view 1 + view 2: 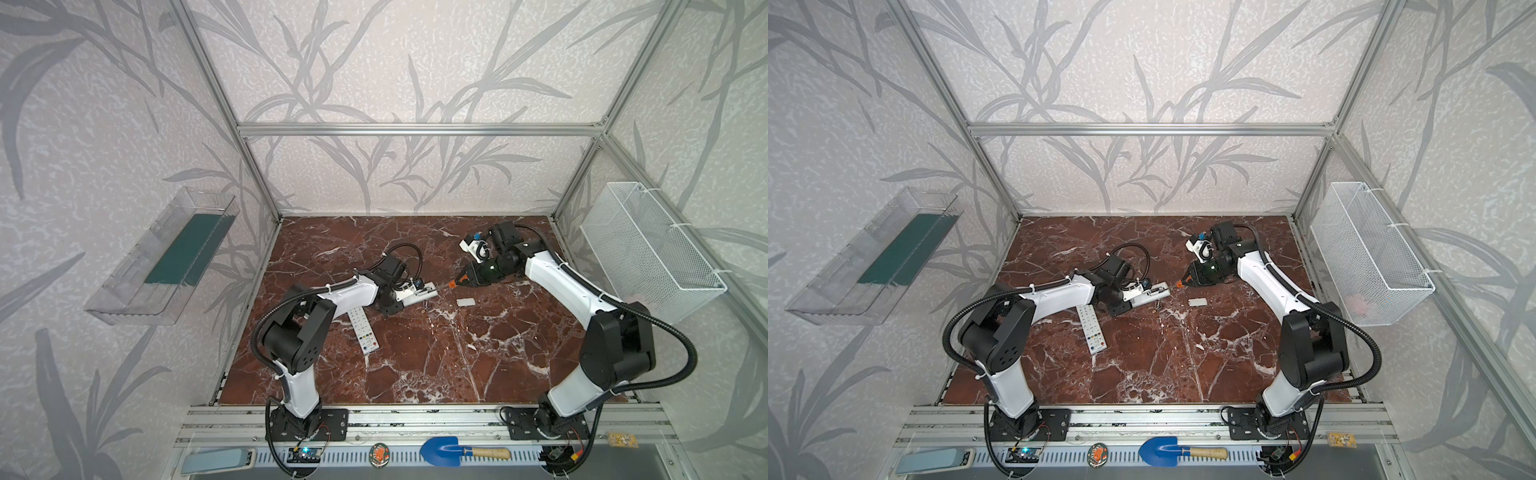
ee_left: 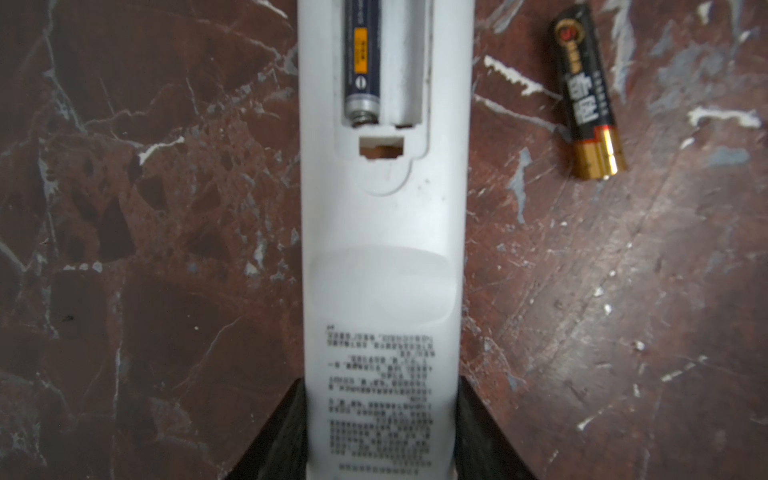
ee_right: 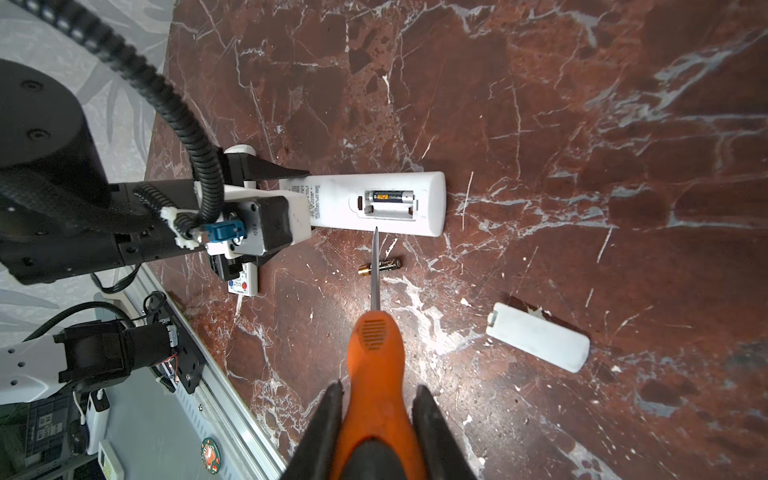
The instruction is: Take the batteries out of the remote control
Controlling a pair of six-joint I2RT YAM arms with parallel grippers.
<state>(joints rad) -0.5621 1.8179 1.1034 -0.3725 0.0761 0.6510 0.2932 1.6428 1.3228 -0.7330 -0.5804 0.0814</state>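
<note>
With the right gripper [image 3: 378, 388] closed tight on the orange screwdriver [image 3: 376, 345] and the left gripper [image 2: 381, 385] clamped, jaws partway apart, across the white remote control [image 2: 382, 249], back upward: midway through prying. Loose battery [image 2: 590, 95] already out on the marble table [image 3: 582, 124], just beside the remote; second battery [image 2: 361, 62] seated in the open bay. Next, probably: ease the blade tip from the remote's edge under that cell's end, then lever gently, avoiding a skid.

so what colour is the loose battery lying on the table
The loose battery is black with a gold end; clearest in the left wrist view.
</note>
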